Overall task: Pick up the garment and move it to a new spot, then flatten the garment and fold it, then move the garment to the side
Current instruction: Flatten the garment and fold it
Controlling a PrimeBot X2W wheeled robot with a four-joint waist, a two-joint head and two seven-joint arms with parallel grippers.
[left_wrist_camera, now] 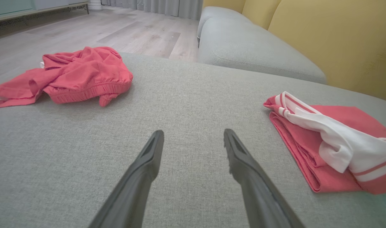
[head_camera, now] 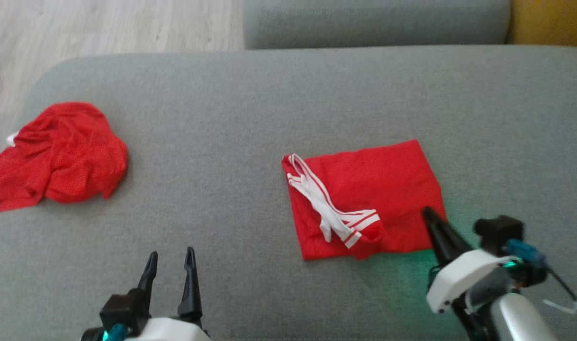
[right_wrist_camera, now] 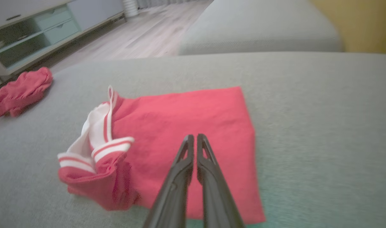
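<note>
The garment is a red piece with white striped trim, lying folded into a rough rectangle on the grey sofa seat, right of centre. It is also in the left wrist view and the right wrist view. My right gripper hovers at the garment's near right corner, and its fingers are shut together over the red cloth with nothing between them. My left gripper stands open over bare seat to the garment's left, with its fingers spread and holding nothing.
A second red garment lies crumpled near the seat's left edge, also in the left wrist view. Another grey cushion and a yellow backrest lie beyond. Wooden floor runs at the far left.
</note>
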